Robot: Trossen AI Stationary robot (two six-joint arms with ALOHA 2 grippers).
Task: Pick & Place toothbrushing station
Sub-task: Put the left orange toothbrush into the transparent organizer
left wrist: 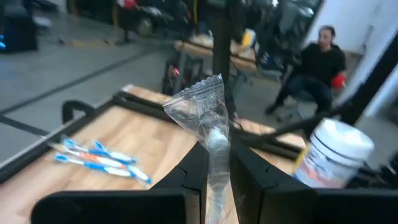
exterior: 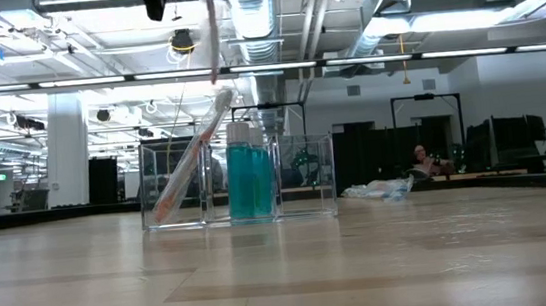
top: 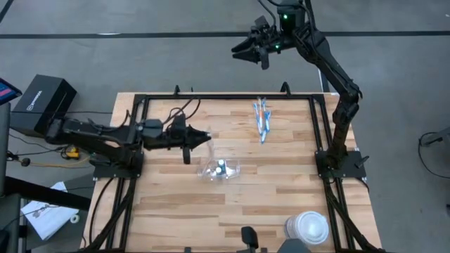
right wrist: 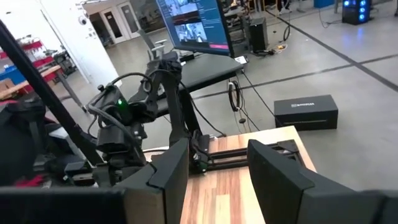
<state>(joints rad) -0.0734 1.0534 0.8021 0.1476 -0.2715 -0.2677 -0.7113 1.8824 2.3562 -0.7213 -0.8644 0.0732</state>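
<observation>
My left gripper [top: 204,135] is above the table's middle left, shut on a toothbrush in a clear plastic wrapper [left wrist: 202,106]. Just nearer than it, a small clear cup [top: 220,169] stands on the table. The cup holds two blue-green tubes [exterior: 248,181] and an orange-white toothbrush [exterior: 193,156] that leans against its wall. Several blue, white and orange toothbrushes [top: 262,118] lie flat near the far edge. My right gripper [top: 240,50] hangs open, high beyond the table's far edge, with nothing between its fingers. My left gripper pinches the wrapped toothbrush between its two fingers, with the wrapper [left wrist: 216,142] running back between them. The fingers come in about level from the table's left. The crinkled free end [left wrist: 198,96] sticks out past the fingertips, and the pack is lifted clear of the table.
A white round lidded container [top: 307,228] stands near the table's near right edge. A black frame [top: 211,96] runs around the table. A black box [top: 42,102] sits off the table's far left. A person [left wrist: 314,62] sits in the room beyond.
</observation>
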